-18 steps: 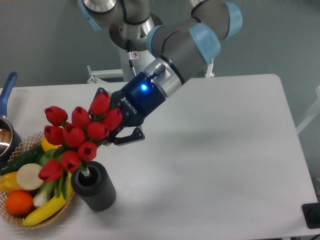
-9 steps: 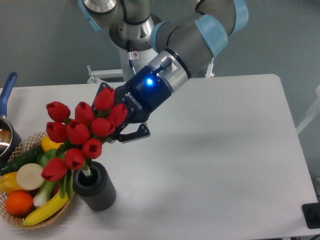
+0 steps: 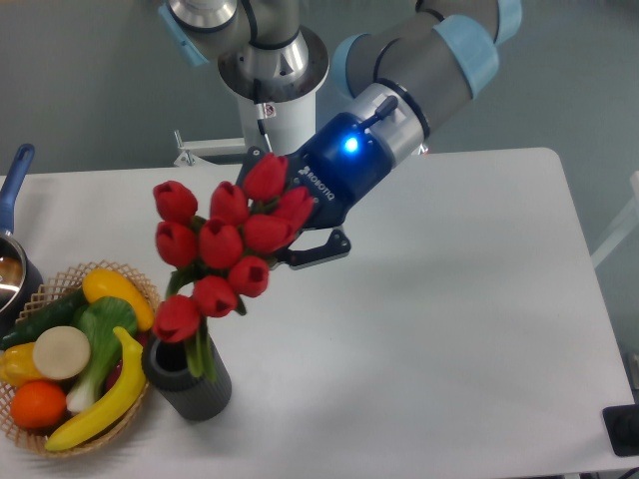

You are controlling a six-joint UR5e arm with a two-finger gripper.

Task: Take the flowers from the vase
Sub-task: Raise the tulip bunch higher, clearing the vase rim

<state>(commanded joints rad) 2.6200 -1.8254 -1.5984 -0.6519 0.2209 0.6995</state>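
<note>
1. One step is in hand: the extraction lift. The flowers (image 3: 228, 244) are clamped by the gripper (image 3: 283, 242), which is closed on the bunch just behind the buds; the contact itself is hidden by the red heads, and one dark finger (image 3: 318, 251) is seen below them.
2. The bunch is held tilted, heads up and to the right of the vase (image 3: 187, 377). The lowest bud and green stems are seen hanging right at the vase mouth; whether the stem ends are inside the rim cannot be told.
3. The task is judged well along but not finished: the stems are not yet shown clear of the vase.
4. For the next move, a further lift up and away from the vase is called for, with the grip kept closed, until the stem tips are seen above the rim.
5. Risk: the vase is small and looks light; it may be dragged or tipped if a stem catches on the rim.
6. A wicker basket (image 3: 140, 289) of fruit and vegetables is placed touching or just left of the vase; a sideways tip would land there.
7. A blue-handled pot (image 3: 14, 180) is seen further left of the vase, at the frame edge, well out of the path.
8. Right of the vase, nothing is seen on the white table (image 3: 469, 299) in the way of a carry-off.
</note>
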